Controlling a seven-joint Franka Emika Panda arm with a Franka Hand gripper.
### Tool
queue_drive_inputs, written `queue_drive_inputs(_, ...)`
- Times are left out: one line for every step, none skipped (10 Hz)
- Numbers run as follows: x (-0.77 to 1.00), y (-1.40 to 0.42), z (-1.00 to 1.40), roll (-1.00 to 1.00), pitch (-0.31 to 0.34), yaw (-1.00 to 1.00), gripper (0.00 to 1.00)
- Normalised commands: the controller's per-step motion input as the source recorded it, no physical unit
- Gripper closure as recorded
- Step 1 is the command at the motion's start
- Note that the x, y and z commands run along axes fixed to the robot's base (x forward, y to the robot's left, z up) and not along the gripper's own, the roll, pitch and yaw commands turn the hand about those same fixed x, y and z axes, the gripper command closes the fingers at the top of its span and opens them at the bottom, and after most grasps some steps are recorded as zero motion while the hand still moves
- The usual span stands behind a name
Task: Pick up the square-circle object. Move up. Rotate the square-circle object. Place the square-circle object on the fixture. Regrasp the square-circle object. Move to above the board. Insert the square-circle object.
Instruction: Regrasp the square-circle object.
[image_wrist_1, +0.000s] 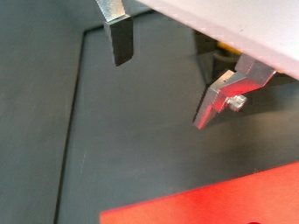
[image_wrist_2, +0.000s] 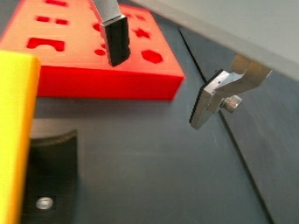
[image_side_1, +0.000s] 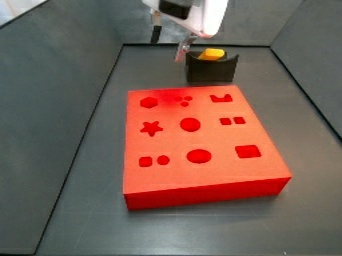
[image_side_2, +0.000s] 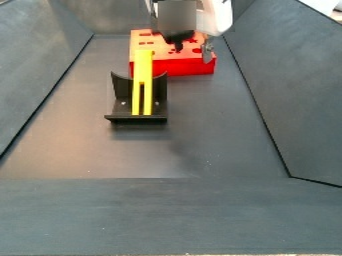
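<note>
I read the gripper (image_wrist_2: 163, 74) as raised above the dark floor (image_side_2: 160, 145), between the board (image_side_2: 174, 57) and the fixture (image_side_2: 138, 100). Its fingers (image_wrist_1: 118, 39) stand apart with nothing between them. The square-circle object (image_side_2: 142, 82) stands upright on the fixture, clear of the fingers. In a side view the red board (image_side_1: 198, 145) lies nearer than the fixture (image_side_1: 211, 68), which carries the yellow object (image_side_1: 211, 54).

The dark floor (image_side_1: 80, 150) carries the red board (image_side_1: 201, 150) and the fixture (image_side_2: 138, 108), well apart.
</note>
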Motion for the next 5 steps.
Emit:
queue_drive_inputs(-0.05, -0.01, 0.0, 0.71, -0.302, -1.0, 0.0)
queue_drive_inputs(-0.04, -0.01, 0.0, 0.7, -0.311, -1.0, 0.0)
queue_drive_inputs(-0.04, -0.01, 0.01, 0.69, -0.313, -1.0, 0.0)
queue_drive_inputs(-0.04, -0.01, 0.0, 0.68, -0.307, -1.0, 0.0)
queue_drive_inputs(-0.04, -0.01, 0.0, 0.67, -0.295, -1.0, 0.0)
